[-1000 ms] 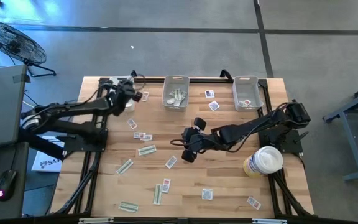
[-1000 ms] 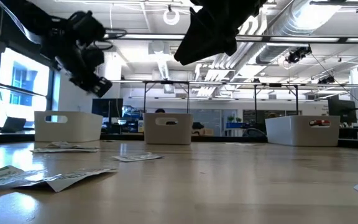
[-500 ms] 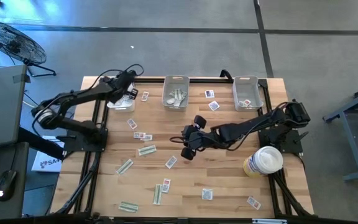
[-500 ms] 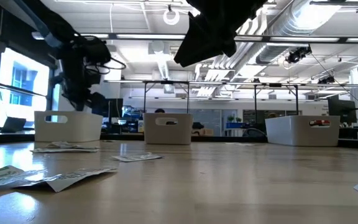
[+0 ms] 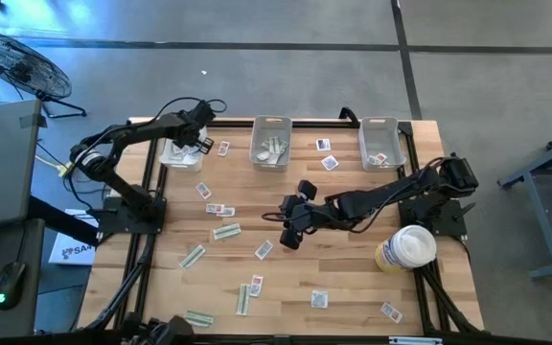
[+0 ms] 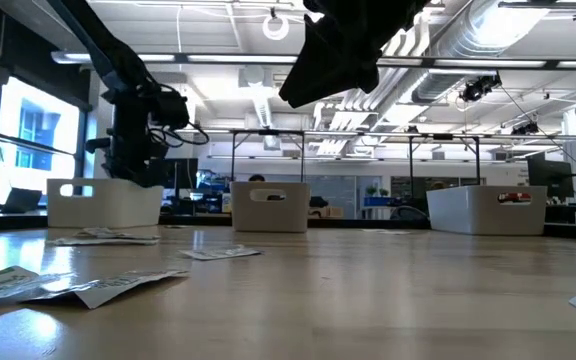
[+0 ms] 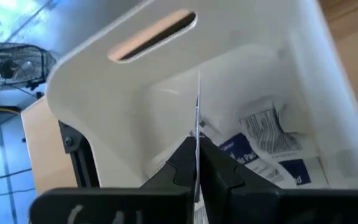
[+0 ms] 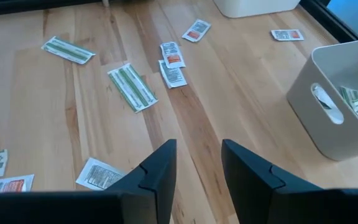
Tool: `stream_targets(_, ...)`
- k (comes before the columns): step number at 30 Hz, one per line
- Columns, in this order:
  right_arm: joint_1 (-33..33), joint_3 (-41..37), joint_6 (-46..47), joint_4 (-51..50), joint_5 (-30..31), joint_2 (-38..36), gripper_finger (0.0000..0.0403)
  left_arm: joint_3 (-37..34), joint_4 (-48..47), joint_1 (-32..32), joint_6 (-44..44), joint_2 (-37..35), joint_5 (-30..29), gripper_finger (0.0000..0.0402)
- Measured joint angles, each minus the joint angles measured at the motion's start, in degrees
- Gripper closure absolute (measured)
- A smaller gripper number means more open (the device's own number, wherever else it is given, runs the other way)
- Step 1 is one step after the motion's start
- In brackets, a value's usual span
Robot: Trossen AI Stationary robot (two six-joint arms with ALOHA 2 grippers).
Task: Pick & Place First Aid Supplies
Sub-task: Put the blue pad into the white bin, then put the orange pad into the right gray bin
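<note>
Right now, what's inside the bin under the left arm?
In the far-left bin, white packets with blue marks lie on the floor. The left pincer holds another thin packet edge-on above them; its fingers hide the floor below.

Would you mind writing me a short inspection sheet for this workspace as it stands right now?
Surface: wooden table, light planks, packets strewn across it.
Job's things: loose packets lie mid-table; three bins at the far edge: left bin with blue-marked packets, middle bin with green strips, right bin with a few packets.
Clutter: white-and-yellow tub near the right arm's base.
Grippers: left gripper over the left bin, pinching a thin white packet edge-on; right gripper open, empty, above mid-table.
Cables: cable loops along the left arm.
Surroundings: floor fan on the left; office space behind in the low view.
</note>
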Motion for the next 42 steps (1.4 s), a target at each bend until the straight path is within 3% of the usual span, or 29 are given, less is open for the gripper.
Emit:
stream_targets(11, 0.0, 0.0, 0.0, 0.0, -1.3, 0.0, 0.0281, 0.2, -0.2, -0.2, 4.2, -0.5, 0.3, 0.0324)
stream_targets(17, -0.2, 0.0, 0.2, 0.0, -0.7, 0.0, 0.0281, 3.6, -6.0, -0.2, 4.1, -2.4, 3.4, 0.0316)
stream_targets(20, -0.4, 0.0, 0.1, -0.1, -0.4, 0.0, 0.0281, 4.7, -7.7, -0.2, 3.7, -3.4, 10.0, 0.0315)
stream_targets(24, -1.1, 0.0, 0.0, -2.2, 3.0, -0.9, 0.0284, 4.9, -8.1, -0.5, 5.4, -4.6, 23.7, 0.0316)
stream_targets(27, -3.4, 0.0, 0.9, -5.4, 5.9, -2.0, 0.0292, 4.9, -7.0, -2.1, 5.7, -5.5, 28.7, 0.0316)
stream_targets(36, -17.6, -0.1, 7.6, -16.5, -0.1, -1.4, 0.0318, 4.9, -5.6, -7.5, 5.9, -6.2, 24.7, 0.0316)
stream_targets(42, -22.4, -0.1, 6.0, -15.7, -0.7, -1.4, 0.032, 4.9, -5.4, -7.7, 6.1, -6.5, 20.2, 0.0316)
